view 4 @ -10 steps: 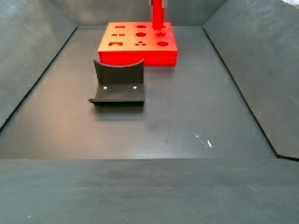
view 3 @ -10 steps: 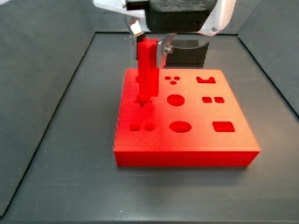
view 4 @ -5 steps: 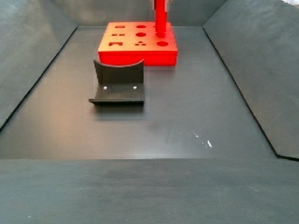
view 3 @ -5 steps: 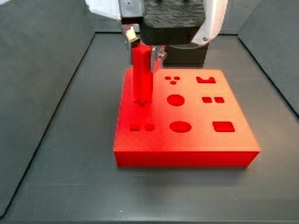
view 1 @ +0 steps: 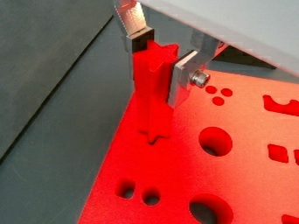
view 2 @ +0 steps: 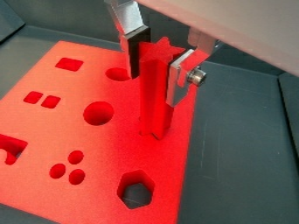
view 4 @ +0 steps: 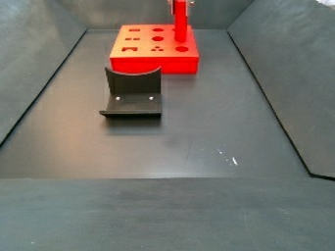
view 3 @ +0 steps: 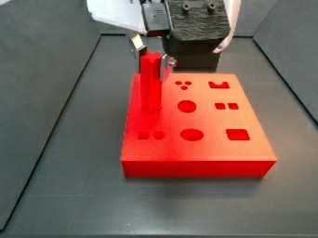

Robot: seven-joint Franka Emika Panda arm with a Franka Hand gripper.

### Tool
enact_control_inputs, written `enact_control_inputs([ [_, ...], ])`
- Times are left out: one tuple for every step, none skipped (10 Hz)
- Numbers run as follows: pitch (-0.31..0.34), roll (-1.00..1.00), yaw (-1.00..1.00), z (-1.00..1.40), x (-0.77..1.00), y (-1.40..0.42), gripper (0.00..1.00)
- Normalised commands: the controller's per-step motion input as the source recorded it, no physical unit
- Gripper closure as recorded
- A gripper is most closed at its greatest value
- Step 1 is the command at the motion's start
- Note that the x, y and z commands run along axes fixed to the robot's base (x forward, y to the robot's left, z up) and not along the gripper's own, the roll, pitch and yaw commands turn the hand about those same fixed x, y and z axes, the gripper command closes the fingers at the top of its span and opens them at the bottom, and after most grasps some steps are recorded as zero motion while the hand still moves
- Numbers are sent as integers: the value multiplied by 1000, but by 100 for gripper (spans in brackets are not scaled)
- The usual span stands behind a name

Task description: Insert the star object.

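The star object (view 3: 149,85) is a slender red peg with a star-shaped cross-section. It stands upright on the big red block (view 3: 211,121), at the block's left side. My gripper (view 3: 152,51) is shut on the peg's upper end. In both wrist views the silver fingers (view 1: 184,74) (view 2: 181,77) clamp the peg (view 1: 149,98) (view 2: 155,101) from two sides. Its lower end is just at the mouth of a star-shaped hole (view 1: 152,138) of the block (view 1: 251,175) (view 2: 111,147). In a side view the peg (view 4: 178,20) rises from the block (view 4: 155,66) at the far end of the floor.
The block's top has several other shaped holes: round (view 3: 187,106), square and hexagonal (view 2: 138,189). The dark fixture (view 4: 132,93) stands on the floor just in front of the block. Dark walls slope up on both sides of the floor.
My gripper has come down with the peg. The peg's visible length above the block is about the same as a second ago.
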Motion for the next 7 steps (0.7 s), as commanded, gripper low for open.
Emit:
enact_control_inputs([
  [0, -3, 0, -109, 197, -46, 100],
  [0, 0, 0, -160, 60, 0, 100],
  [0, 0, -11, -157, 0, 0, 100],
  [17, 36, -60, -346, 0, 0, 100],
  [79, 124, -117, -586, 0, 0, 100],
  [169, 147, -200, -620, 63, 0, 100],
  [131, 134, -234, -637, 83, -9, 100],
])
